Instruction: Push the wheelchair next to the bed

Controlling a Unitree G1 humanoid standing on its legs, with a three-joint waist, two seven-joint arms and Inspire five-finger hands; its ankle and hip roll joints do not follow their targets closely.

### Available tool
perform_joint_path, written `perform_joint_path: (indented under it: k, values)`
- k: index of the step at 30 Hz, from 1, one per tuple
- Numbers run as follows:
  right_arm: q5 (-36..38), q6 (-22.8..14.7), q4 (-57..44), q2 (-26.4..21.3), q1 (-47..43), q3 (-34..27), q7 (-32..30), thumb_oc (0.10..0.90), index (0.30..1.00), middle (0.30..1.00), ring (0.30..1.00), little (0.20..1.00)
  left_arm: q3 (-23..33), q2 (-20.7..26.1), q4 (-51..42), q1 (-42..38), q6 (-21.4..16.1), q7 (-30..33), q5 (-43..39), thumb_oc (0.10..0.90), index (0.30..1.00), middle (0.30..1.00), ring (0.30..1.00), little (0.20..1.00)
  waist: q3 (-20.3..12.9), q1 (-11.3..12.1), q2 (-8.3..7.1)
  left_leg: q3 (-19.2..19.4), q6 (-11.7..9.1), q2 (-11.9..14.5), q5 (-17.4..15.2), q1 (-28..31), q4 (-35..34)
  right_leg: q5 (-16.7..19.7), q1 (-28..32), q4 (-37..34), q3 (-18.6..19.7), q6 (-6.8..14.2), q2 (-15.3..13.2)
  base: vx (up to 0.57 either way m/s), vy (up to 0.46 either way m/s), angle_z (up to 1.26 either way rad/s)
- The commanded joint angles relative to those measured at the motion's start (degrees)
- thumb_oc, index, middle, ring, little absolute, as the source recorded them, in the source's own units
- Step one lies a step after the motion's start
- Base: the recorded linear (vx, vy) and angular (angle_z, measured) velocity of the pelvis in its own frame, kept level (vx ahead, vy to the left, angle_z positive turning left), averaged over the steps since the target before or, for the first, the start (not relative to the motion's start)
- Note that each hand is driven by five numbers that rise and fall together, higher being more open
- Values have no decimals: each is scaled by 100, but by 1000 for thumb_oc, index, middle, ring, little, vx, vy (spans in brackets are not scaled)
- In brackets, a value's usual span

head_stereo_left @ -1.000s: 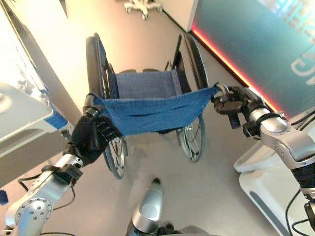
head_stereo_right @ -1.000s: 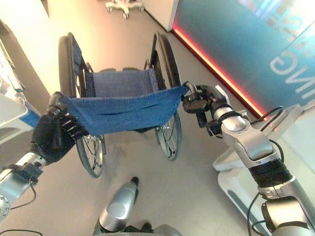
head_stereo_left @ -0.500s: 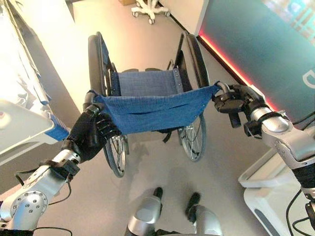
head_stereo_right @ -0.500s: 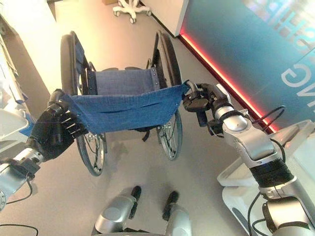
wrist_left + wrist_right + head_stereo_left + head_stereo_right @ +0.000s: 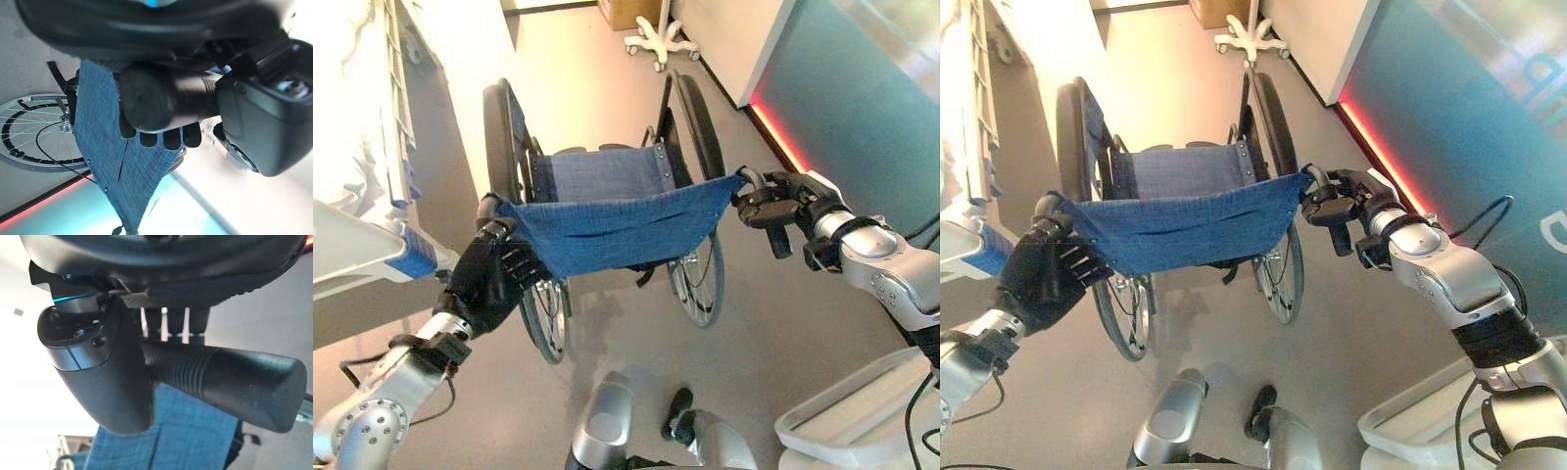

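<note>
A wheelchair (image 5: 607,211) with a blue cloth back and seat and two big black wheels stands on the grey floor in front of me, facing away. My left hand (image 5: 487,279) is curled round its left push handle (image 5: 161,100). My right hand (image 5: 781,201) is curled round the right push handle (image 5: 230,379). The bed (image 5: 362,147), white with a side rail, runs along the left side of the eye views, just left of the wheelchair's left wheel (image 5: 501,132).
A teal wall panel (image 5: 862,88) with a red light strip at its foot runs along the right. A white wheeled stand base (image 5: 658,41) sits far ahead. A white device (image 5: 862,426) lies at the lower right. Open floor stretches ahead of the wheelchair.
The camera has moved forward with the wheelchair: the stand base and the wall's corner look nearer, and more of the bed rail shows at the left. Both hands keep their hold on the handles.
</note>
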Motion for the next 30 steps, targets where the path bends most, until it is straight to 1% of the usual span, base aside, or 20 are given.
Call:
perform_joint_path:
  k: [1,3,5,7,9,10,12,14,15,17,19,20,22,23,25,26,27,28,29,30]
  values:
    - [70,-692,-1266,-334,-599,-6,747,400,300,300,300,300,702,297,-302,-980,-1155,-31,-102,400,300,300,300,300,-969,-613,-45,651,108,-119,580,382,-1804,364,662,-597,-373,381,454,378,5,65]
    - [-57,-646,-1102,-104,-693,132,655,400,300,300,300,300,468,209,-157,-1085,-1178,-107,40,400,300,300,300,300,-987,-499,146,959,-66,104,1206,179,-3309,91,1039,-664,-447,289,773,539,29,23]
    - [-155,-694,-1030,-25,-611,193,639,400,300,300,300,300,311,164,-103,-1083,-1260,-163,140,400,300,300,300,300,-1012,-416,279,1148,-192,224,1670,-9,-4204,-57,1287,-706,-479,257,968,505,44,-34]
    - [-357,-801,-995,42,-355,131,723,400,300,300,300,300,232,142,-51,-1078,-1358,-235,182,400,300,300,300,300,-988,-368,352,1304,-279,273,2065,-127,-4765,-263,1596,-706,-417,195,1109,486,47,17]
    - [-552,-911,-982,102,-167,73,803,400,300,300,300,300,275,153,-65,-1081,-1372,-271,206,400,300,300,300,300,-981,-302,356,1344,-266,187,2055,-220,-4840,-472,1736,-605,-348,155,1173,471,50,32]
    - [-581,-950,-956,120,-153,73,836,400,300,300,300,300,301,184,-64,-1092,-1362,-259,200,400,300,300,300,300,-992,-301,331,1394,-199,181,1916,-178,-4814,-546,1731,-510,-348,167,1162,504,55,7]
    - [-787,-1053,-859,249,-81,46,1000,400,300,300,300,300,368,324,40,-1212,-1304,-245,134,400,300,300,300,300,-1051,-290,191,1545,28,88,1394,-75,-4402,-865,1755,-127,-404,249,1061,386,32,-2]
    - [-895,-1230,-742,264,6,5,1106,400,300,300,300,300,372,436,174,-1362,-1242,-208,97,400,300,300,300,300,-1169,-167,-8,1496,271,-97,1021,-44,-4163,-803,1888,342,-547,419,949,460,46,-12]
    - [-866,-1273,-704,247,5,-13,1086,400,300,300,300,300,368,465,218,-1425,-1216,-209,125,400,300,300,300,300,-1220,-134,-77,1498,384,-170,922,41,-4179,-578,1852,798,-645,554,891,508,89,-21]
    - [-729,-1388,-614,185,-35,-48,1030,400,300,300,300,300,477,626,309,-1526,-1152,-237,73,400,300,300,300,300,-1327,-48,-267,1379,565,-452,813,228,-4262,405,1687,1666,-646,1093,796,437,97,-7]
    - [-581,-1391,-554,158,-108,-36,959,400,300,300,300,300,554,731,372,-1570,-1055,-283,-24,400,300,300,300,300,-1413,-38,-276,1318,644,-490,736,351,-4259,1072,1333,2248,-524,1347,830,351,72,7]
    - [-561,-1382,-526,191,-141,-15,948,400,300,300,300,300,569,763,395,-1615,-988,-263,-55,400,300,300,300,300,-1439,-71,-244,1274,650,-484,684,383,-4214,1072,1155,2309,-462,1327,812,348,66,21]
    - [-607,-1343,-537,195,-97,-82,975,400,300,300,300,300,541,790,468,-1647,-955,-333,-82,400,300,300,300,300,-1431,-151,-181,1209,637,-493,631,362,-4070,636,1028,2013,-494,1109,661,308,20,43]
    - [-654,-1270,-615,142,-31,-177,1020,400,300,300,300,300,496,854,483,-1667,-970,-355,-131,400,300,300,300,300,-1366,-243,-153,1112,571,-537,540,275,-3789,143,1006,1314,-544,863,495,314,-49,60]
    - [-693,-1304,-642,38,-16,-280,1061,400,300,300,300,300,477,886,485,-1670,-1119,-416,-240,400,300,300,300,300,-1254,-300,-73,938,425,-483,502,197,-3467,-128,880,144,-502,607,316,260,-120,43]
    - [-690,-1364,-617,-1,-34,-304,1076,400,300,300,300,300,459,880,470,-1678,-1206,-405,-259,400,300,300,300,300,-1182,-340,-40,855,373,-461,459,194,-3302,-72,846,-225,-515,566,226,170,-155,23]
    - [-683,-1427,-597,-42,-91,-287,1051,400,300,300,300,300,415,862,443,-1687,-1325,-386,-269,400,300,300,300,300,-1103,-401,-24,764,349,-464,308,241,-3159,172,687,-592,-491,620,77,133,-168,27]
    - [-680,-1465,-586,-56,-134,-283,1022,400,300,300,300,300,391,847,427,-1698,-1396,-398,-253,400,300,300,300,300,-1045,-453,-40,679,347,-474,150,325,-3136,440,477,-822,-406,734,-68,182,-259,50]
    - [-644,-1490,-597,-68,-225,-278,973,400,300,300,300,300,352,846,411,-1728,-1496,-409,-189,400,300,300,300,300,-965,-565,-51,546,354,-434,-148,520,-3169,891,119,-1094,-293,952,-282,179,-252,56]
    - [-625,-1472,-619,-63,-247,-285,946,400,300,300,300,300,343,853,400,-1737,-1513,-406,-167,400,300,300,300,300,-943,-595,-69,509,357,-421,-237,589,-3182,1035,-1,-1268,-268,1020,-367,464,-450,56]
